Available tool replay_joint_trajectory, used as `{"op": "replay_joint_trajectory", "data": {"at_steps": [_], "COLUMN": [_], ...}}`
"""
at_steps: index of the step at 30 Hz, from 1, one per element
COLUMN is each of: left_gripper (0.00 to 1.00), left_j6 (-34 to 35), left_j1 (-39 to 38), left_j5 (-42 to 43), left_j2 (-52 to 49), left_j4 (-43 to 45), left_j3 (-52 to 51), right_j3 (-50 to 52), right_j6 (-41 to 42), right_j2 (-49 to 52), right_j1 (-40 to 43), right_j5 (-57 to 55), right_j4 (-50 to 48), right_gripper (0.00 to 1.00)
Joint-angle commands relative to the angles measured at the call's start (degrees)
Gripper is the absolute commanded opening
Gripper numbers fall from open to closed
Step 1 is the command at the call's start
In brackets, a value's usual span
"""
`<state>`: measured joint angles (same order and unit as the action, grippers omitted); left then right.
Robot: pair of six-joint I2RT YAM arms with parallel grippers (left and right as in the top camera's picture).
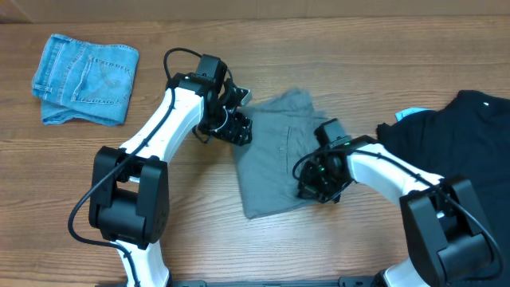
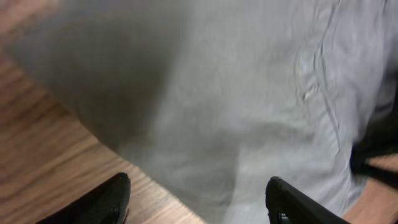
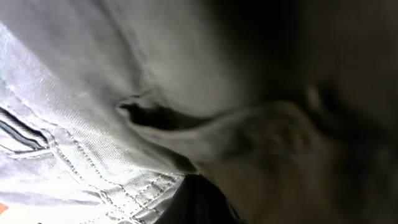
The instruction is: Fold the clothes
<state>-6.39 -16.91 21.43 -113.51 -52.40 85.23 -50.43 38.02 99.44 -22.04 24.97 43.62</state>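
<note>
I see the wooden table (image 1: 319,32) from above. At its right edge lies a black garment (image 1: 470,135), spread wide. The grey-olive shorts (image 1: 275,159) lie flat in the middle of the table, between my two arms, with one corner pointing up toward the far side. A folded light-blue denim garment (image 1: 86,78) sits in the far left corner, well apart from the shorts.

The left gripper (image 1: 237,127) hangs over the left edge of the shorts. Its jaws stand wide apart and hold nothing. The right gripper (image 1: 319,190) is at the lower right edge of the shorts with its jaws closed. Its wrist view is dark and very close, but it seems to pinch a fold of the cloth.
</note>
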Motion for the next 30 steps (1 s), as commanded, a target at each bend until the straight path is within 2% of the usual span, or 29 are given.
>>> {"op": "replay_joint_trajectory", "data": {"at_steps": [1,6,10,14,16,21,25,30], "left_gripper": [0.77,0.8,0.81,0.83,0.84,0.85,0.84,0.73], "left_j6": [-1.33,-1.33,-1.33,-1.31,-1.31,-1.77,-2.86,-4.09], "left_j1": [-0.35,-0.35,-0.42,-0.42,-0.42,-0.39,-0.39,-0.48], "left_j5": [-0.52,-1.01,-0.83,-0.85,-0.83,-1.33,-5.68,-6.34], "left_j2": [-0.28,-0.28,-0.28,-0.28,-0.28,-0.28,-0.28,-2.16], "left_j4": [1.77,3.72,4.42,4.59,4.44,4.46,6.43,9.22], "left_j3": [0.68,0.76,0.76,0.76,0.76,0.76,0.76,0.74], "right_j3": [2.36,2.34,0.85,-1.95,-4.2,-12.52,-17.22,-17.4], "right_j6": [2.03,4.04,2.05,-8.92,-11.41,-15.3,-17.27,-16.52], "right_j2": [2.58,2.58,2.58,2.58,2.58,2.49,1.79,1.25], "right_j1": [0.44,8.79,17.38,23.08,24.52,24.96,23.28,17.59], "right_j5": [-5.86,-14.1,-17.64,-8.15,-4.09,1.2,5.07,8.44], "right_j4": [1.29,4.28,0.31,-10.05,-10.78,-0.61,10.14,15.47], "right_gripper": [0.04,0.04,0.04,0.08,0.11,0.13,0.13,0.13]}}
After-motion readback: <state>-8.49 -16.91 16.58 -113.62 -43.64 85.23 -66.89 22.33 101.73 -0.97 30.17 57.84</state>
